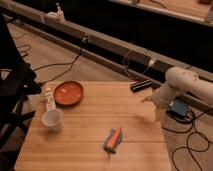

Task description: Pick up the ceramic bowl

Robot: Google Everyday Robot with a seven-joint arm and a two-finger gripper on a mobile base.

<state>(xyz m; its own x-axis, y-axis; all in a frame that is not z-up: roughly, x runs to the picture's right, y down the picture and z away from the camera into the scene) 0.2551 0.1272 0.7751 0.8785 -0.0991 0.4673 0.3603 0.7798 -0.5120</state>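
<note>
Right now your biggest thing is the wooden table [90, 155], and the white arm [187, 82] comes in over its right edge. The gripper [156, 107] hangs low beside that edge, toward the far-right corner; it is part open, its fingers spread. The ceramic bowl [68, 93] sits level near the far-left corner, well apart from the gripper, so I judge the step in hand to be the reach across. Carry the gripper high along the far edge and come down on the rim facing the table's middle, because the white cup [52, 120] and a small pale bottle [48, 101] stand just beside the bowl along the left edge. The bowl is round and mouth up, so it has no long axis and any free rim point serves. The orange tool [114, 139] by the near edge looks clear of that path.
</note>
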